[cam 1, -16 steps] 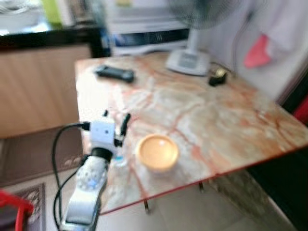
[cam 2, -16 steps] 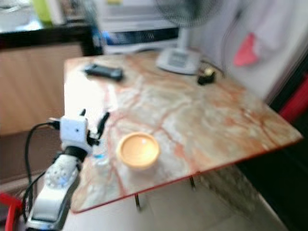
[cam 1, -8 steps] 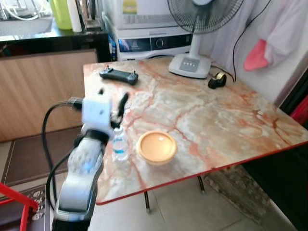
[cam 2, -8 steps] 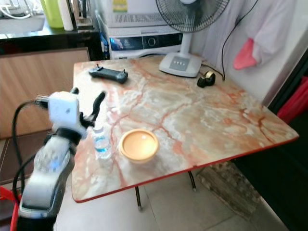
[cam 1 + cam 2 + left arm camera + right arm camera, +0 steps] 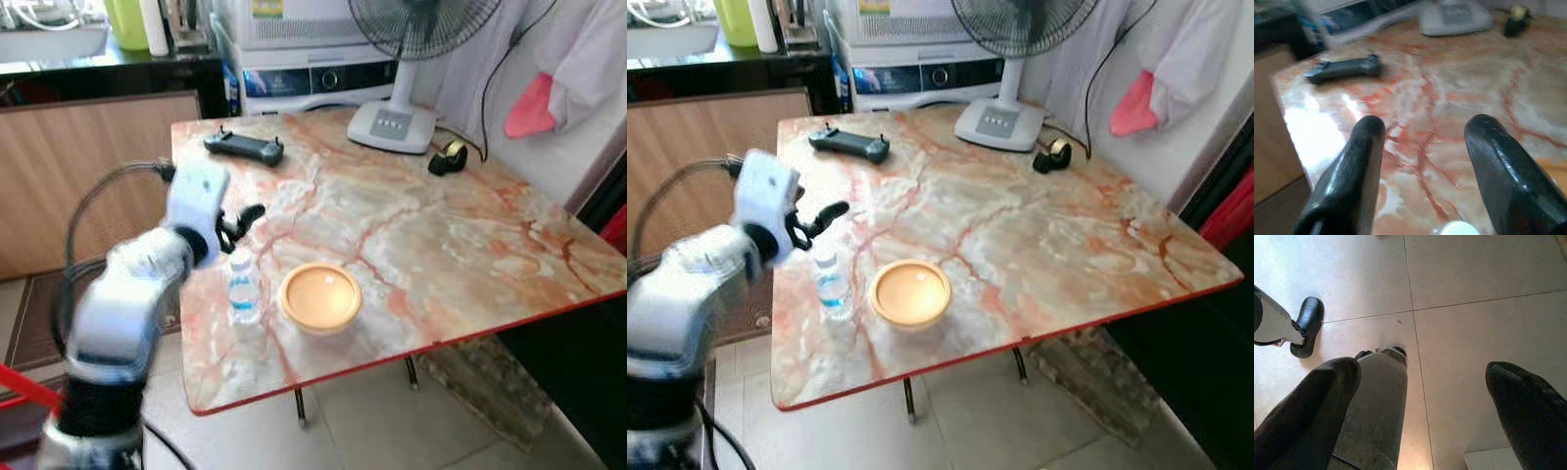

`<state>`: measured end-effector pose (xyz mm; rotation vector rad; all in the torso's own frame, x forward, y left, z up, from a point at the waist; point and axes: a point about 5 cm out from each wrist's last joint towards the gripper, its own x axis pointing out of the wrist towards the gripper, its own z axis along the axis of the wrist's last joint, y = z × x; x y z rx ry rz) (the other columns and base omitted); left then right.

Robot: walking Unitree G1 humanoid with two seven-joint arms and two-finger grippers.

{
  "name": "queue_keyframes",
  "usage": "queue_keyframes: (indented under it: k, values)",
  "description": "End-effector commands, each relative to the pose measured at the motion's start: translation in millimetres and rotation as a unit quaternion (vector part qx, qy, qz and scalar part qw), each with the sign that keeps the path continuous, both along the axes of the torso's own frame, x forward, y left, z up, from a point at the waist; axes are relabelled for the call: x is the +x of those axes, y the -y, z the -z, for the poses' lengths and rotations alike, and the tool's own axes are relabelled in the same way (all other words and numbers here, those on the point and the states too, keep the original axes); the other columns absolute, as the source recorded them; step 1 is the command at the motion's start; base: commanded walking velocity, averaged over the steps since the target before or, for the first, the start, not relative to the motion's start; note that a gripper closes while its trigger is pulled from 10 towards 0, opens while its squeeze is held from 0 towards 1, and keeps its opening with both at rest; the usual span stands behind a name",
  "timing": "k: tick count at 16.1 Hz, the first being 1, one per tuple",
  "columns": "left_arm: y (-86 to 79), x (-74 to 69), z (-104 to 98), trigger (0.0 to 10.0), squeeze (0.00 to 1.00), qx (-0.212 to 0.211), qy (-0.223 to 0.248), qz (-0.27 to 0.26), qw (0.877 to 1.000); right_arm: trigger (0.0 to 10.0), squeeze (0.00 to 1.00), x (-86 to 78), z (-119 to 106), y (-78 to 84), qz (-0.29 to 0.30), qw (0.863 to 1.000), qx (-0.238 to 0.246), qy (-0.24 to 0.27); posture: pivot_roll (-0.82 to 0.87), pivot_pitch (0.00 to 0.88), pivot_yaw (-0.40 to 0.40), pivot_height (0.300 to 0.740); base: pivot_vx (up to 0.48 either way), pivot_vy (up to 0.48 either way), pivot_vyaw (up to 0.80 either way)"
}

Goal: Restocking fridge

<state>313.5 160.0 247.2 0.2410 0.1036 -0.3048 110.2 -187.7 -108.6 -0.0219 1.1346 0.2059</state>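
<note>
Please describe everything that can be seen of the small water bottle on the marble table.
The water bottle is small, of clear plastic, with a white cap and a blue label around its middle. It stands upright on the marble table, near the front left edge, just left of the orange bowl and apart from it. The left gripper hovers open just above its cap and does not touch it. Its fill level cannot be told.

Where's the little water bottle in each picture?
Left eye view: the water bottle stands near the table's left edge, just left of the orange bowl.
Right eye view: the same spot, bottle left of the bowl.
Left wrist view: just its white cap peeks in between the open jaws.
Right wrist view: not in it.
Shared landmark: the black controller.
</note>
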Motion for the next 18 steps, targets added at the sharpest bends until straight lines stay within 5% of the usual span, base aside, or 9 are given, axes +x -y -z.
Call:
queue_keyframes:
  k: [1, 4, 7, 9, 10, 11, 12, 13, 18]
  values:
    - [6.9, -3.0, -1, 10.0, 0.0, -0.008, -0.029, 0.035, 0.999, 10.0, 0.0, -1.7, 1, 0.1, -0.003, 1.0, -0.002, -0.003, 0.23, 0.0, -0.067, 0.74, 0.0, 0.0, 0.0]
    - [7.5, -2.1, 2, 10.0, 0.0, -0.021, -0.073, 0.048, 0.996, 10.0, 0.0, -2.5, 1, -1.2, -0.002, 1.0, -0.001, -0.003, 0.21, 0.0, -0.053, 0.74, 0.0, 0.0, 0.0]
    - [3.4, -0.4, 12, 10.0, 0.0, 0.038, -0.08, 0.037, 0.995, 10.0, 0.0, -2.5, 1, -1.1, -0.006, 1.0, -0.002, -0.003, 0.21, 0.0, -0.053, 0.74, 0.0, 0.0, 0.0]
    - [2.0, 0.4, 11, 10.0, 0.0, 0.031, -0.08, 0.032, 0.996, 10.0, 0.0, -2.4, 1, -1.2, -0.006, 1.0, -0.002, -0.002, 0.21, 0.0, -0.054, 0.74, 0.0, 0.0, 0.0]
    - [0.3, 0.9, 12, 10.0, 1.0, 0.019, -0.086, 0.023, 0.996, 10.0, 0.0, -2.2, 1, -1.0, -0.008, 1.0, -0.002, -0.003, 0.21, 0.0, -0.055, 0.74, 0.0, 0.0, 0.0]
    - [-0.3, 2.0, 11, 10.0, 1.0, 0.005, -0.087, 0.021, 0.996, 10.0, 0.0, -2.1, 1, -1.0, -0.009, 1.0, -0.002, -0.003, 0.21, 0.0, -0.055, 0.74, 0.0, 0.0, 0.0]
    - [0.1, 2.6, 11, 10.0, 0.8, -0.004, -0.088, 0.024, 0.996, 10.0, 0.0, -2.0, 1, -0.9, -0.009, 1.0, -0.003, -0.003, 0.21, 0.0, -0.055, 0.74, 0.0, 0.0, 0.0]
    - [-0.1, 3.2, 12, 10.0, 0.0, -0.012, -0.095, 0.023, 0.995, 10.0, 0.0, -2.2, 1, -0.8, -0.009, 1.0, -0.003, -0.003, 0.21, 0.0, -0.055, 0.74, 0.0, 0.0, 0.0]
    - [-6.6, 4.6, 24, 10.0, 0.0, -0.013, -0.124, -0.001, 0.992, 10.0, 0.0, -2.3, 1, 0.3, -0.005, 1.0, -0.004, -0.002, 0.2, 0.0, -0.053, 0.74, 0.0, 0.0, 0.0]
